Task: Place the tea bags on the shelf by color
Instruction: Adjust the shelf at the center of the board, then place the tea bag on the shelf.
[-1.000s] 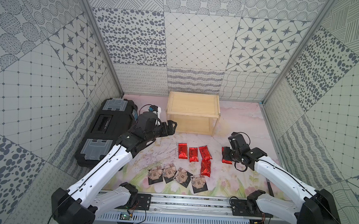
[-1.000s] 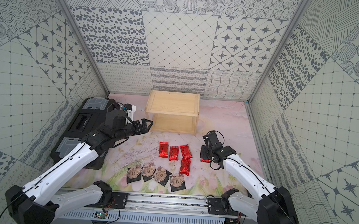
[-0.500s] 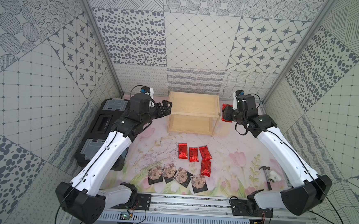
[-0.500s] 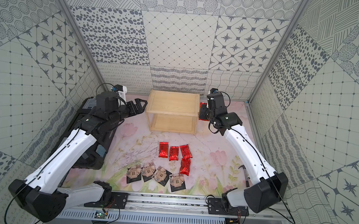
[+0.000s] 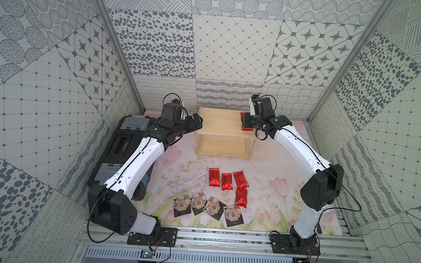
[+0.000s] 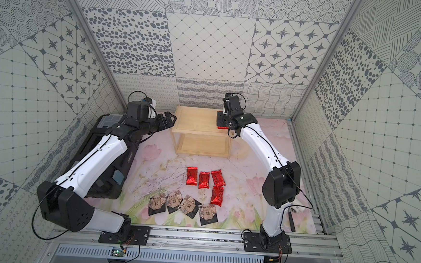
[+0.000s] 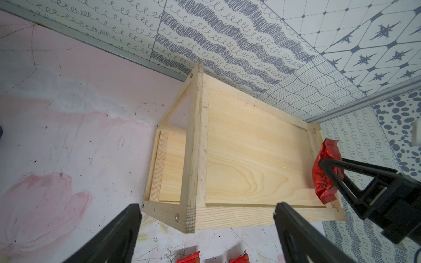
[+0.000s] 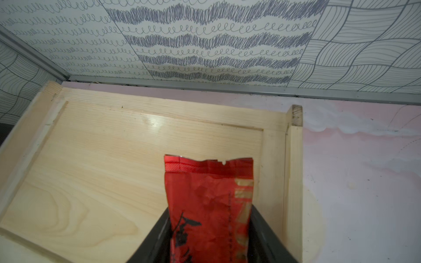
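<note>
At the 3 o'clock end of the shelf [image 5: 220, 122], over its top tier: red tea bag [image 8: 208, 193], long axis 12–6 o'clock, sealed edge toward 12, clamped in the right gripper [image 5: 248, 122]; board contact unclear. At 9 o'clock, the left gripper [image 5: 197, 121] is spread wide, empty.

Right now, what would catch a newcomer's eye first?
The right gripper holds a shiny red foil sachet over the right end of the pale wooden two-tier shelf. In front of it, four more red sachets and four black floral-print sachets lie on the mat; the open left gripper hovers at its other end.
</note>
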Tool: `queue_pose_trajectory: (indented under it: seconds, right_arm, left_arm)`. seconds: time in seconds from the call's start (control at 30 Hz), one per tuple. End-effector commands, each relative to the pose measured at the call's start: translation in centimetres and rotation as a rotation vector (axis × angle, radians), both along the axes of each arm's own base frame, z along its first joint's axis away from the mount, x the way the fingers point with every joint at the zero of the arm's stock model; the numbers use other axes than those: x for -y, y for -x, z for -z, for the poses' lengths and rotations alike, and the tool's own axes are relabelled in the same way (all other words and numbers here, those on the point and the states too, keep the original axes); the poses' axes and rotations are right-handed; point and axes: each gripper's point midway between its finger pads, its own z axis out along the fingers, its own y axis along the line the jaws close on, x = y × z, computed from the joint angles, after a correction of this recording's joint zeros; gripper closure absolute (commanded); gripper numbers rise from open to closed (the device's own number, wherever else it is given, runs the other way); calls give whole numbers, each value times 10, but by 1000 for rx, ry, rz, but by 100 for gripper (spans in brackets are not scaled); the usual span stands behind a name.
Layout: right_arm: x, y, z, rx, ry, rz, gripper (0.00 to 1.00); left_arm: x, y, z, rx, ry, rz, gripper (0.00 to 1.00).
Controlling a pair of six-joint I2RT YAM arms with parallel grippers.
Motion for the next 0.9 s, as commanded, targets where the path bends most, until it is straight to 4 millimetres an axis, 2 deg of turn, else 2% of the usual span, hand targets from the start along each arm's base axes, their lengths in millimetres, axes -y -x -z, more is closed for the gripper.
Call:
queue_pose_trajectory:
  seconds: [0.0,0.2,0.3,0.63,0.87]
  right_arm:
    - [-1,-9,-16,51,-15,9,48]
    - [14,-10,-10,52,20,91,46]
    - [20,-8,-16,70,34,111,46]
    - [20,-3,-24,83,23,108,36]
    - [18,3,-40,107,-6,83,29]
  left_arm:
    - [4,-12,-6,44,6,20,4]
    - [5,-18,12,7,-8,20,4]
    - [6,-20,16,-3,-9,24,4]
    - [9,-22,29,-25,-3,38,4]
    - [13,-22,34,-34,10,52,5]
